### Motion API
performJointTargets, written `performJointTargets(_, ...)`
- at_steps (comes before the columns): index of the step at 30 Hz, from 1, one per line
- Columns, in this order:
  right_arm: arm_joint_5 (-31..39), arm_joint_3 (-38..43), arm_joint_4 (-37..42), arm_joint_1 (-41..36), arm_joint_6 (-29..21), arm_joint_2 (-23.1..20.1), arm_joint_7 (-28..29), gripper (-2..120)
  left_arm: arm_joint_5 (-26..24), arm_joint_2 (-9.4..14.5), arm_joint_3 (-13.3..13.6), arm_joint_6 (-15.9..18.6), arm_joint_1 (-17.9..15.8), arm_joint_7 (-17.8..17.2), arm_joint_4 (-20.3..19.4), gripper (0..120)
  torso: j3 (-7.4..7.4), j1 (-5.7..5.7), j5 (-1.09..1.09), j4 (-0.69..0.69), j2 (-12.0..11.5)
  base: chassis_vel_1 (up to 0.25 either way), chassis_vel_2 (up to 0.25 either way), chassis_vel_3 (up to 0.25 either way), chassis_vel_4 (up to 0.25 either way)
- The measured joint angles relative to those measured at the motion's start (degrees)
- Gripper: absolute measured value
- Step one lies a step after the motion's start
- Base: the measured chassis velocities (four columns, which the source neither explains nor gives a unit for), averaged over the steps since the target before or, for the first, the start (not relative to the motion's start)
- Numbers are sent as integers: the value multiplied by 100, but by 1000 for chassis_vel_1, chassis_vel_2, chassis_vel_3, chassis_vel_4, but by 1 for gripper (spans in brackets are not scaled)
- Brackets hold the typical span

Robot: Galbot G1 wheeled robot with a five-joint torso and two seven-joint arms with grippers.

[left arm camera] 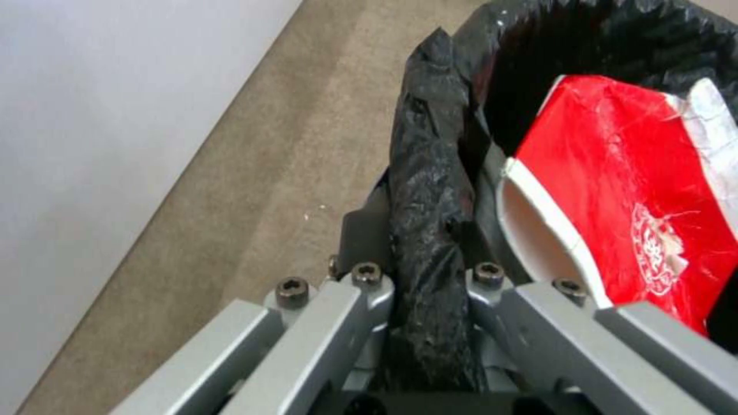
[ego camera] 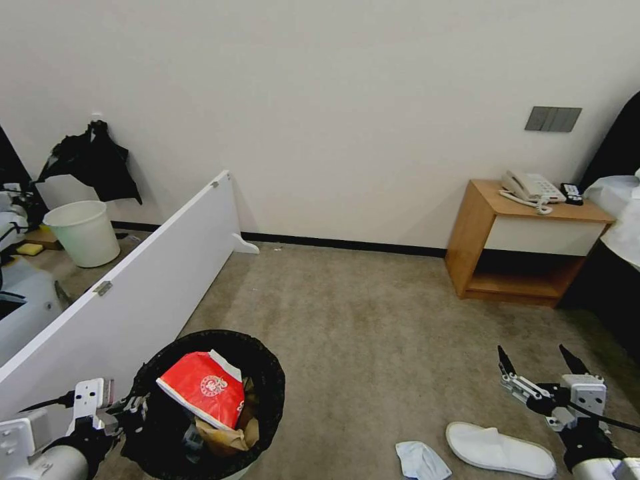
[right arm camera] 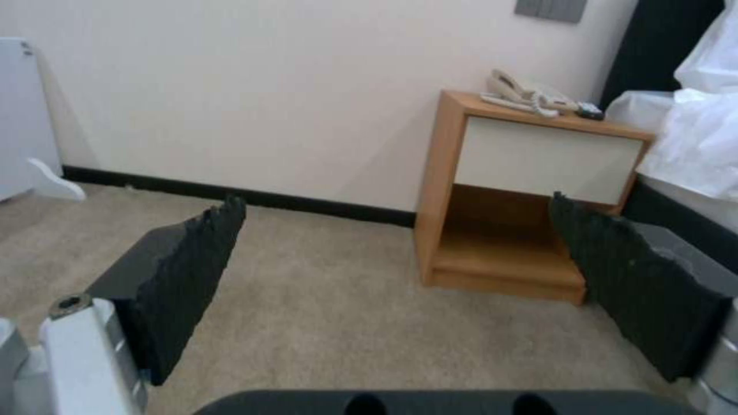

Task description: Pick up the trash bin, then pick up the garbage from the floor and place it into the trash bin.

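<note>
The left gripper pinches the black-lined round white trash bin's rim; the right gripper, fingers spread empty, hovers just beyond the white slipper, which lies crosswise.

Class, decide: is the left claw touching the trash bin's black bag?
Touching. In the left wrist view, the left claw is shut on the bag-covered rim of the trash bin, with no gap.

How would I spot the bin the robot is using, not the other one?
Start at the long white board on the carpet. The trash bin is at its near end, its rim pinched by the left gripper. Unlike the bare pale bucket behind, it has a black liner.
</note>
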Motion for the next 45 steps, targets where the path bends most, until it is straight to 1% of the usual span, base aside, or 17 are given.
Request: performJointTargets(45, 48, -25, 18, 24, -46, -40, 22, 100, 8, -15, 6, -7, 0, -2, -19, 4, 0, 0, 0, 0, 0, 0, 0, 0, 0)
